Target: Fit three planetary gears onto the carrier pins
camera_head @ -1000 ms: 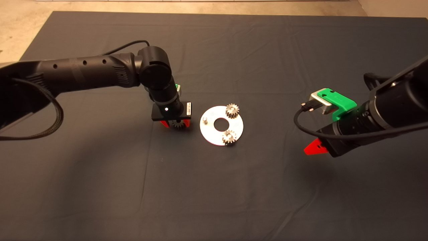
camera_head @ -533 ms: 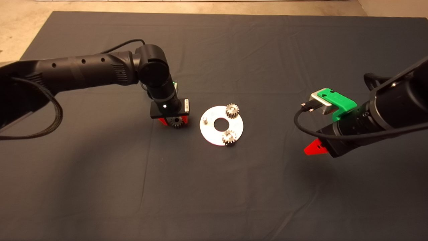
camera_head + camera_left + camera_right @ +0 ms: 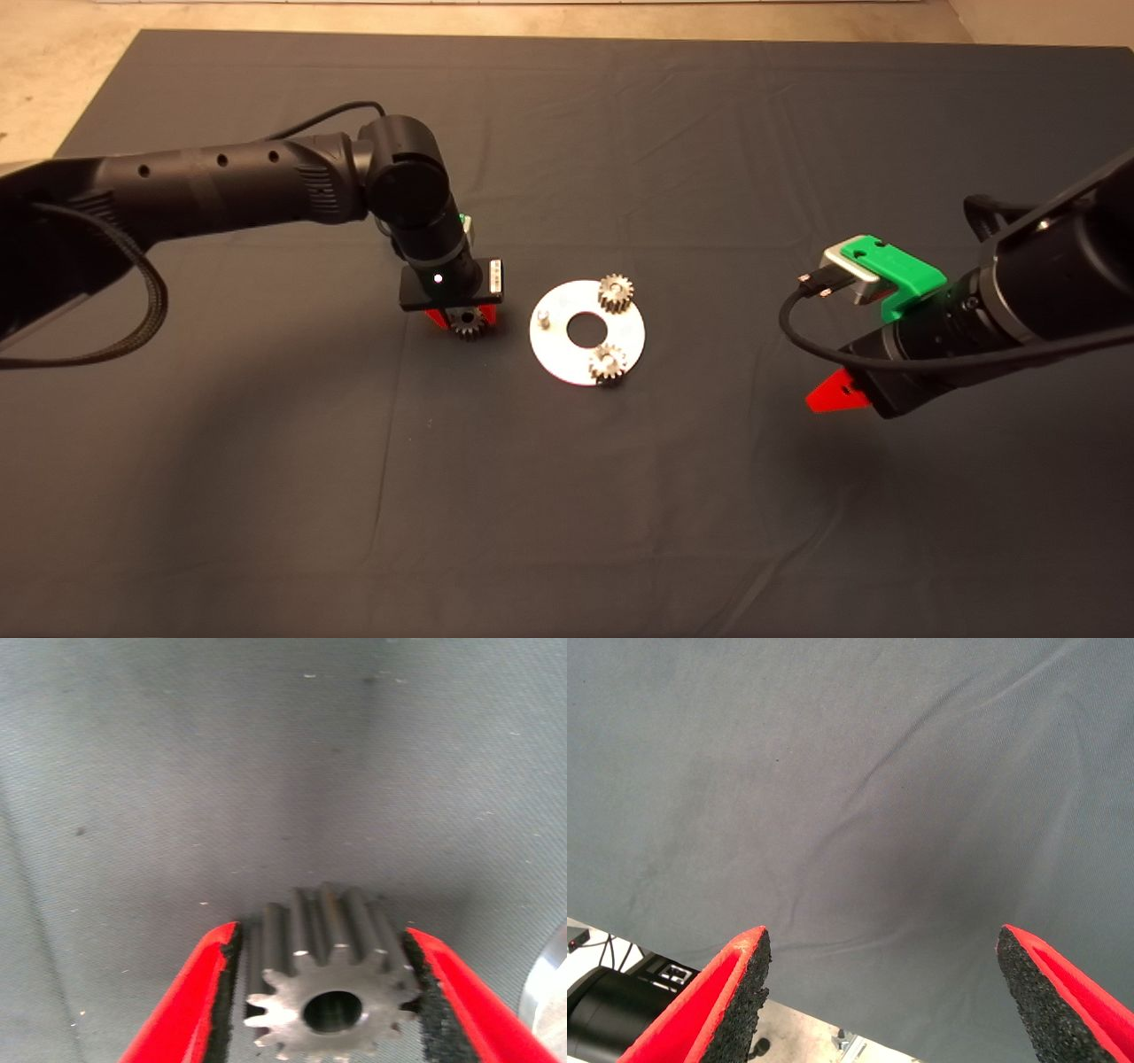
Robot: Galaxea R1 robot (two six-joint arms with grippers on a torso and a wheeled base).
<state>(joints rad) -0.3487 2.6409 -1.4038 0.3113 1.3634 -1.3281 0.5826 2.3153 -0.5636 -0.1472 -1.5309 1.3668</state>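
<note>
Third gear (image 3: 330, 979) clamped in left gripper (image 3: 462, 321), just beside the disc (image 3: 567, 364).
Needs bore level, centred over the bare pin (image 3: 544, 317) near the disc's edge; two gears seated beyond; right gripper (image 3: 886, 992) spread, parked well apart.

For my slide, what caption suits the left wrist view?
Left tool clamps the third planetary gear above the dark mat.
</note>
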